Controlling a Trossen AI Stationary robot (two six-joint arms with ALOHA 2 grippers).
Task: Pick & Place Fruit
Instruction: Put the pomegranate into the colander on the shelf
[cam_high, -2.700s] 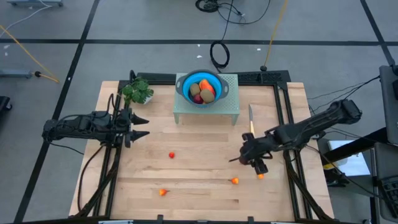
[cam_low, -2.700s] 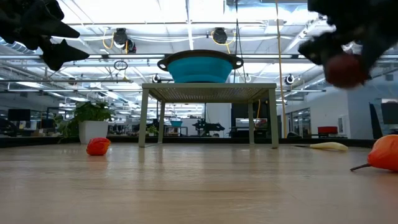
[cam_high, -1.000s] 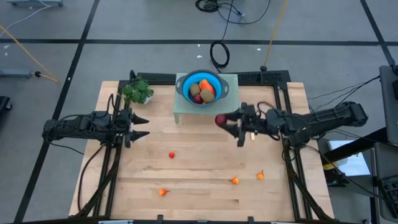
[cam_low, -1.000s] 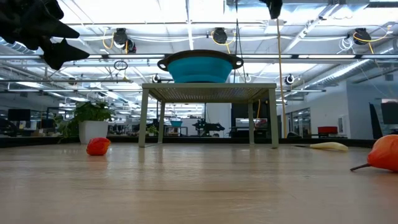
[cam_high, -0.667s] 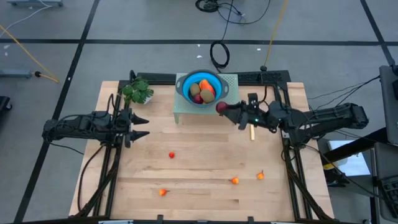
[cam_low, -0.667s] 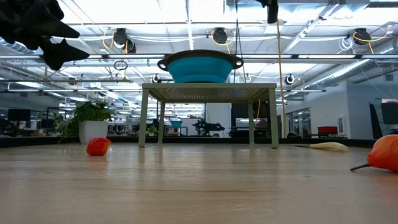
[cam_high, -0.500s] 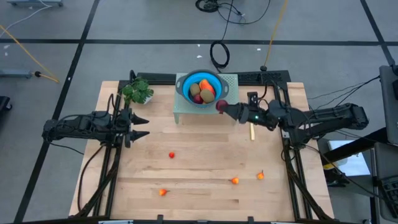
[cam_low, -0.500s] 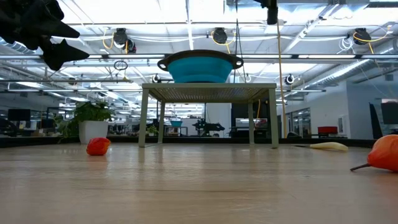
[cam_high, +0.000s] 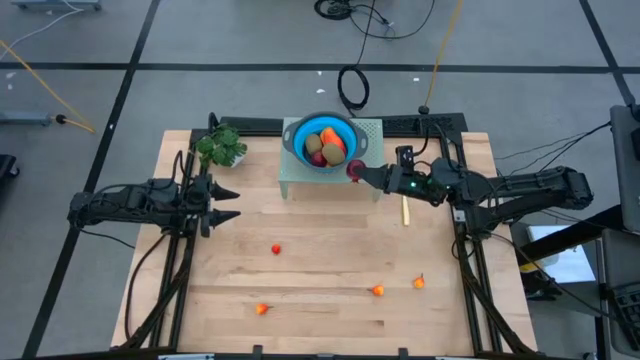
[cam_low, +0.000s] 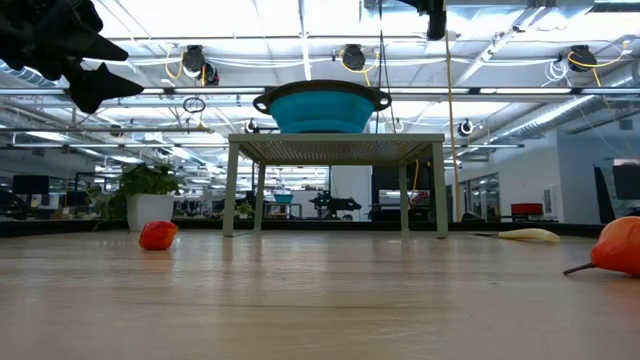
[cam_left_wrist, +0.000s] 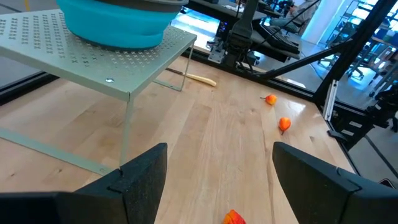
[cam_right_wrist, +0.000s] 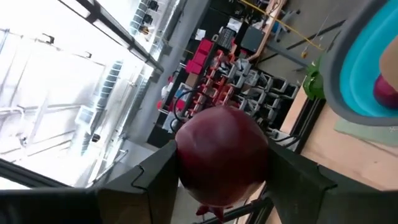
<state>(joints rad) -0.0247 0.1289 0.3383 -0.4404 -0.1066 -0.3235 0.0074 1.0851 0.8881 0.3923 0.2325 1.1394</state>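
One dark red fruit (cam_right_wrist: 222, 154) held, apparently.

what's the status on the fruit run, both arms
Right gripper shut on dark red fruit, at the blue bowl rim. Left gripper open, idle at table's left. Four small orange pieces on the table. Nothing in the way.

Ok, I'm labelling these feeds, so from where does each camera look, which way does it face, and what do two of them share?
High view: overhead, facing straight down; both arms, right gripper shut on a dark red fruit by the blue bowl.
Low view: tabletop level, facing the rack; left gripper up high.
Left wrist: faces across the table; open fingers.
Right wrist: fingers clamp the fruit.
Shared: the bowl shows in all four.
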